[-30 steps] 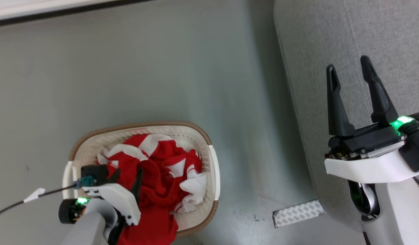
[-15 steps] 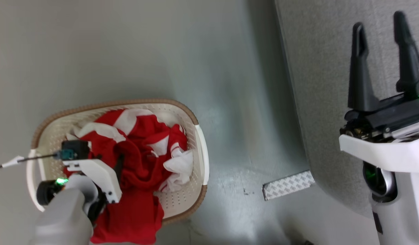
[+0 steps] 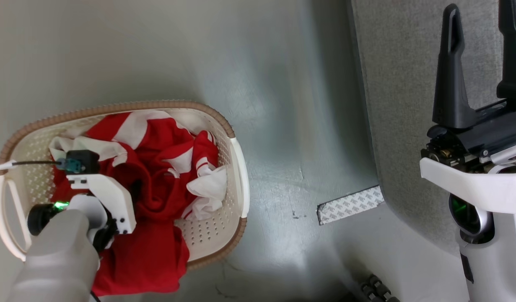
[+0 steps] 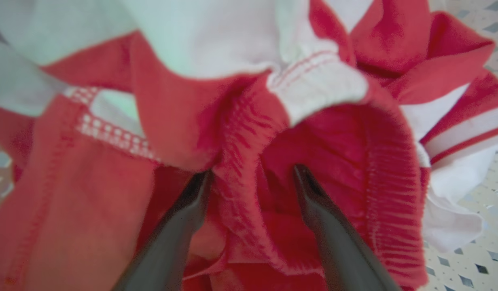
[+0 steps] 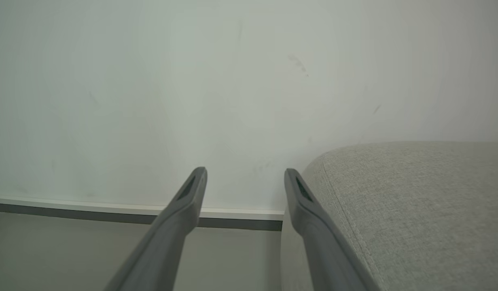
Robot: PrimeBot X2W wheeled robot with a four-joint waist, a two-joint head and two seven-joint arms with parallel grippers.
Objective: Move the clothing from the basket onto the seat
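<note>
The grey woven seat [image 3: 408,105], broad and round-edged, lies at the right. Well to its left, on the smooth floor [image 3: 283,126], stands the cream perforated basket [image 3: 115,107] with a brown braided rim, holding the crumpled red-and-white clothing [image 3: 157,138]. The left tool [image 4: 253,173] has sunk deeper into the soft folds than a second ago, prongs apart astride a gathered ridge, likely ready to pinch. The right tool [image 5: 244,171] hovers spread by the seat's edge.
</note>
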